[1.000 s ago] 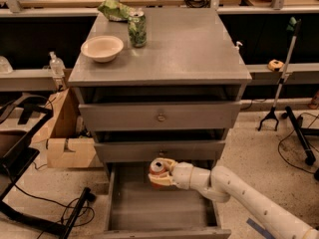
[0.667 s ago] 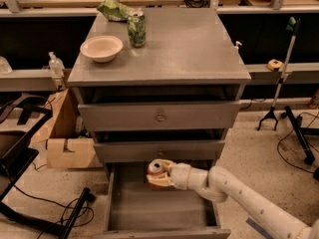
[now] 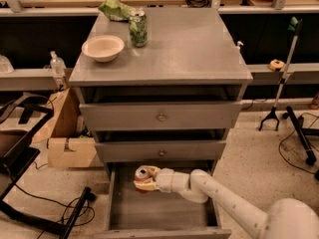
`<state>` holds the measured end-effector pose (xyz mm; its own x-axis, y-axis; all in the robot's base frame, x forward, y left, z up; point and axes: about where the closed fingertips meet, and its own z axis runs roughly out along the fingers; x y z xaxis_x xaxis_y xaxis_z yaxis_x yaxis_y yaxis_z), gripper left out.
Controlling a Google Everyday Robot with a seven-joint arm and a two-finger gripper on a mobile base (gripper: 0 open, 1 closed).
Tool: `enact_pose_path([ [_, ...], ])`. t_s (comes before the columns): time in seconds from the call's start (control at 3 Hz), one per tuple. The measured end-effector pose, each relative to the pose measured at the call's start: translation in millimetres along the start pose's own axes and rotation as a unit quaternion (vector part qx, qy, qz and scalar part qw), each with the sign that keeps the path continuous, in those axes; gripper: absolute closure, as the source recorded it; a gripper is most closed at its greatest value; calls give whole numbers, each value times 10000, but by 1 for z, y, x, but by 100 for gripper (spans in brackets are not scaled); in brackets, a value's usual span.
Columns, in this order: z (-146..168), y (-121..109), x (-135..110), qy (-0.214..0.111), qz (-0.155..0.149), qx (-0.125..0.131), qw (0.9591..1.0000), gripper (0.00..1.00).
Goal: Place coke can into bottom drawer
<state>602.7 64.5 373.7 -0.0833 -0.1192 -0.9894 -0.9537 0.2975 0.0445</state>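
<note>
Student: Surface, room?
Legend: Grey cabinet (image 3: pixel 189 49) on speckled floor (image 3: pixel 259 153); bowl (image 3: pixel 102 47), green can (image 3: pixel 138 29) far left on top. Gripper (image 3: pixel 147 179), fingers clasping coke can (image 3: pixel 142 174), over open bottom drawer (image 3: pixel 159 210), slightly left of centre. Lettering unreadable.

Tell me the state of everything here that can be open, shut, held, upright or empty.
gripper: shut on the coke can, at the back of the open drawer.
coke can: held, silver top up.
bottom drawer: pulled out, open.
middle drawer: pushed in.
top drawer: pushed in.
bowl: upright, looks empty.
green can: upright on the cabinet top.
</note>
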Motion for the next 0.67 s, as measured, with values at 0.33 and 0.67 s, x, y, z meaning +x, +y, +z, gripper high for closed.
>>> enact_pose_path([
  [0.33,37,-8,64,98,-63,-134,9998,100],
  [0.67,53,-13,114,112,-84,-176,9997,100],
])
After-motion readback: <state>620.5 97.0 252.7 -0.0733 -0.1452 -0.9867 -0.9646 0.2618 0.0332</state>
